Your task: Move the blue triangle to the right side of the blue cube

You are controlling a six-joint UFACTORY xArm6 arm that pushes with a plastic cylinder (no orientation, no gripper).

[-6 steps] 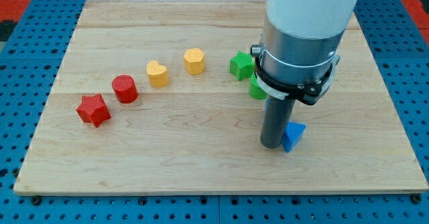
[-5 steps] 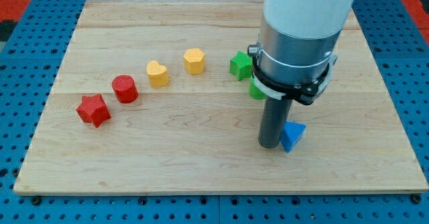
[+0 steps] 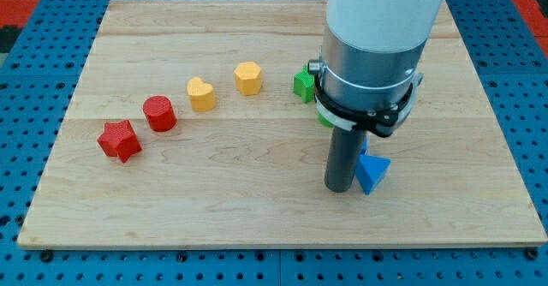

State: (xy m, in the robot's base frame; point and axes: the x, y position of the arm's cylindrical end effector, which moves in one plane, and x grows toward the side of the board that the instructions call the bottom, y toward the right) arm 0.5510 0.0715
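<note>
The blue triangle (image 3: 372, 173) lies on the wooden board (image 3: 257, 200) at the lower right. My tip (image 3: 339, 187) rests on the board right against the triangle's left side. The arm's wide body rises above it and covers the board behind. Only a bit of another blue block, likely the blue cube, shows just above the triangle; the rest is hidden behind the arm.
A red star (image 3: 118, 140), a red cylinder (image 3: 159, 113), a yellow heart (image 3: 201, 93) and a yellow hexagon (image 3: 248, 77) form a rising row at the left. A green star (image 3: 302, 84) and another green block (image 3: 324, 115) peek out at the arm's left edge.
My tip and the arm have shifted slightly to the view's left and down. The blue triangle has stayed almost in place, and the green blocks are more covered.
</note>
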